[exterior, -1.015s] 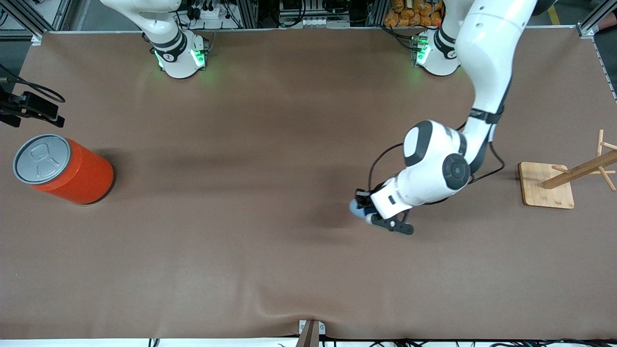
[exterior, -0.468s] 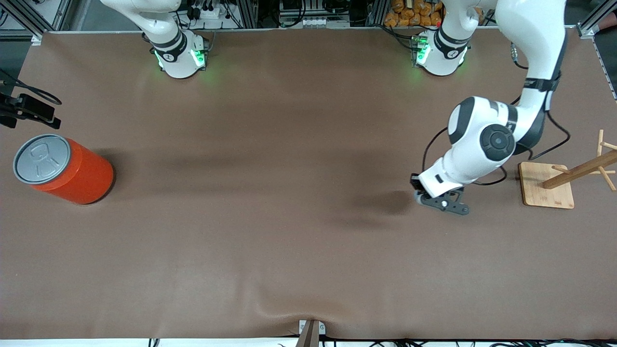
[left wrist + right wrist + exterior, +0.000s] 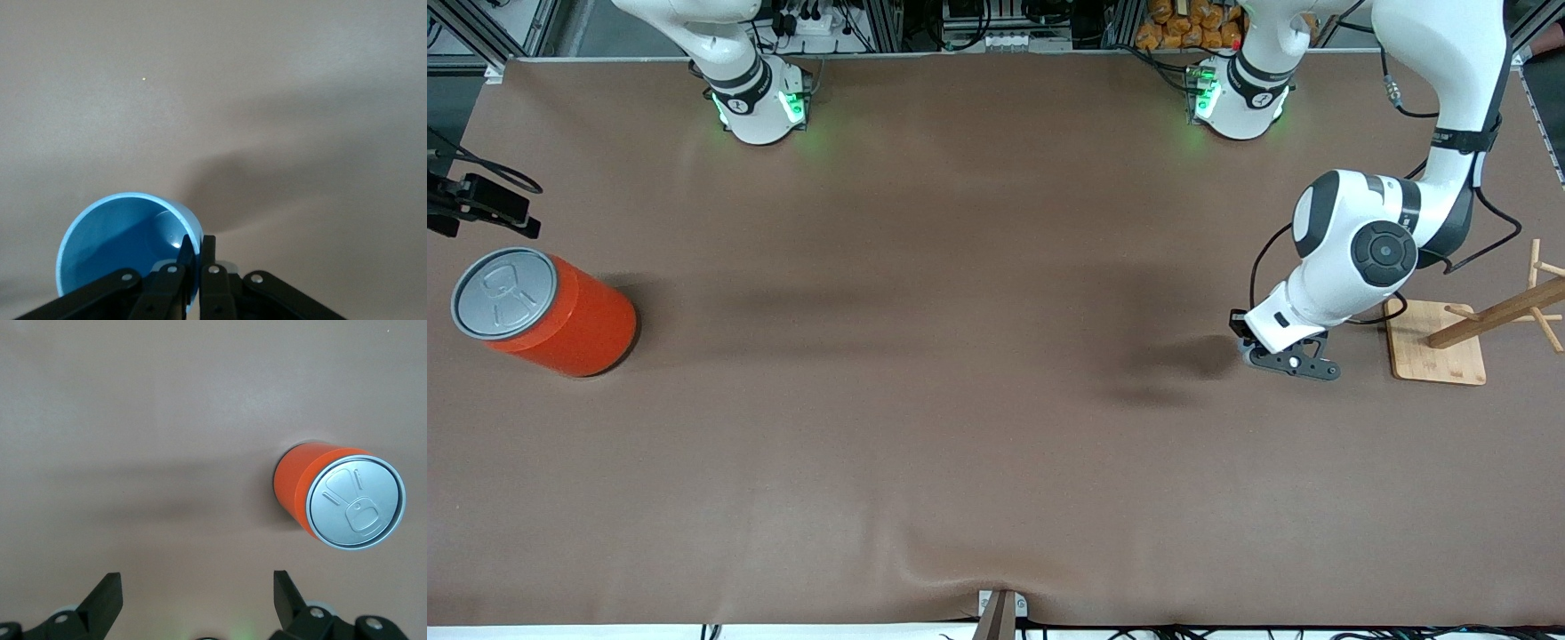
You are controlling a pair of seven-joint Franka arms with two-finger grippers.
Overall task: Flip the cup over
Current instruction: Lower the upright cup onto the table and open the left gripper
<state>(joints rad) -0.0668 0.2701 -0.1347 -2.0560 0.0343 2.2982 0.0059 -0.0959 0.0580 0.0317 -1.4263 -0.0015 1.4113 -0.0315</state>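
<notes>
The small light-blue plastic cup (image 3: 127,247) is pinched by its rim in the left gripper (image 3: 195,250) over bare table; it could slip from so thin a hold; the right gripper (image 3: 197,597) waits wide open above the orange can (image 3: 333,497).

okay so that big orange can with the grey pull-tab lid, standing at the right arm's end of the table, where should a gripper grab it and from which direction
Probably the big orange metal can is best gripped across its round side wall, coming in level from beside it with fingers spread wide. It stands upright, and its flat grey pull-tab lid offers little to pinch from above. The open right gripper hangs above it.
</notes>
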